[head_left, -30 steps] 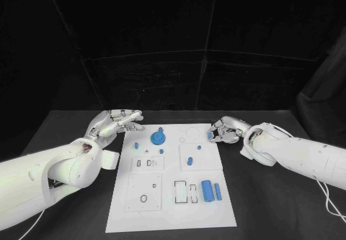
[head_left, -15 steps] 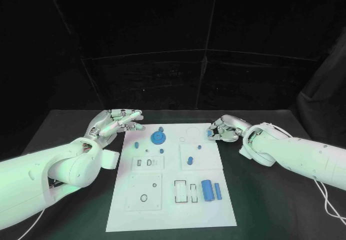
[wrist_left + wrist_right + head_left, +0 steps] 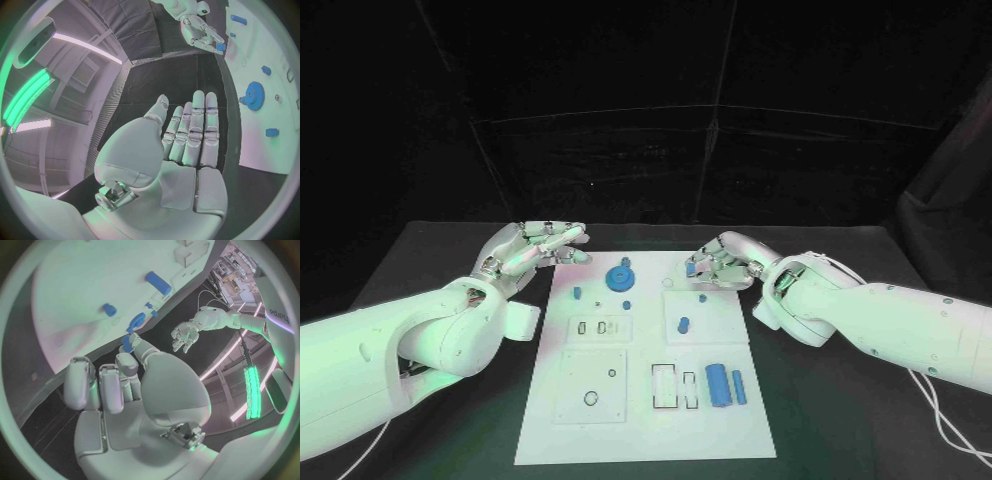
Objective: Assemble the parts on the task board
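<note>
A: So we're looking at the right hand (image 3: 714, 266) first. It's hovering over the far right part of the task board (image 3: 646, 420), fingers curled in and pinching a small blue part (image 3: 127, 343) at the tips. From the head camera that part is mostly hidden by the fingers; we're getting a clear look from both wrists.

B: Yep, and the left hand (image 3: 531, 248) is sitting just off the board's far left corner, palm sideways, fingers stretched out side by side and holding nothing.

A: On the board we're seeing a blue gear (image 3: 620, 275), round and toothed, at the far end. A small blue peg (image 3: 574, 293) is lying left of it and another blue bit (image 3: 682, 324) is sitting in the middle-right panel.

B: Nearer us, two blue bars (image 3: 724, 384), smooth and elongated, are lying side by side, just right of a rectangular slot (image 3: 671, 385). The board is looking matte white, the table (image 3: 848, 420) flat black. We're not making out what the tiny holes are.
</note>
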